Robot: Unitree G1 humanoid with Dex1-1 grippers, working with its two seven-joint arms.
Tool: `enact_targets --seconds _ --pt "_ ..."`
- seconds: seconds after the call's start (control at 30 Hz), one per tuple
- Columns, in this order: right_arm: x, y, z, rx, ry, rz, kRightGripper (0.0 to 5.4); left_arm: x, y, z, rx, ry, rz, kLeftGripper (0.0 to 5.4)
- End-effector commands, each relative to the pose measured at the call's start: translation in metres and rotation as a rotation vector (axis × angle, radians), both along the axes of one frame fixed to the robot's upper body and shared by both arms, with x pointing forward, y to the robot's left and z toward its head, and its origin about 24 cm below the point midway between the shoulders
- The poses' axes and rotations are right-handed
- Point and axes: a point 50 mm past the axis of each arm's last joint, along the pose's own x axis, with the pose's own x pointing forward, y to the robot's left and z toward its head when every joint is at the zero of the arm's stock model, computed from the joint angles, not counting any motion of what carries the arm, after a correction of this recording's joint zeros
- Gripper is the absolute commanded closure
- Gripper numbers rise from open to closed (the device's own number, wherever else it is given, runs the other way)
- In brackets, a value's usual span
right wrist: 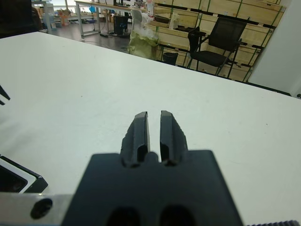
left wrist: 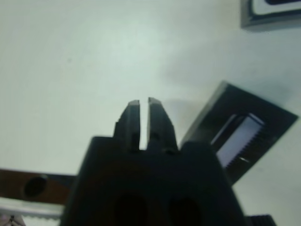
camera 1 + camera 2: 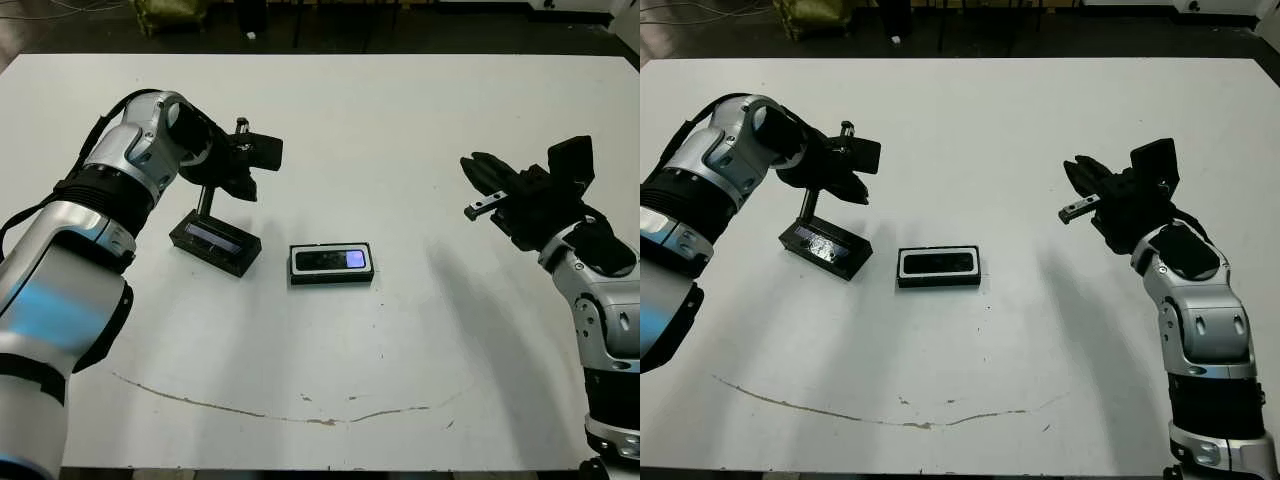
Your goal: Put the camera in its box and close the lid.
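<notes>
Camera (image 3: 332, 260) lay in box (image 3: 331, 278) per head views; wrist views alone showed left gripper (image 2: 140, 104) and right gripper (image 1: 154, 120) fingers narrow, empty.

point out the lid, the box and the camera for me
lid (image 3: 214, 242), left eye view, on its pale strip window.
box (image 3: 331, 279), left eye view, on its black near wall.
camera (image 3: 330, 260), left eye view, on its top face, inside the box.

My head views are bright and sharp; overhead light throws soft grey shadows of both arms down the counter (image 3: 420, 110). My left wrist view is blurred, greenish, its pincer (image 2: 145, 104) out of focus.
</notes>
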Motion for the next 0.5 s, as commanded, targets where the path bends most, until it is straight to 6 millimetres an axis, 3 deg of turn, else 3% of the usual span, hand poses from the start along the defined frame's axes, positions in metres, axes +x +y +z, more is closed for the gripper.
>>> enact_targets --seconds 0.03,0.5 --pt "-0.002 -0.003 -0.007 -0.009 0.033 -0.008 5.37 -0.004 0.002 -0.008 0.055 0.059 -0.014 5.4" --pt "-0.003 -0.004 -0.006 -0.024 0.042 -0.002 5.37 -0.013 -0.004 -0.019 0.134 0.152 -0.11 5.4"
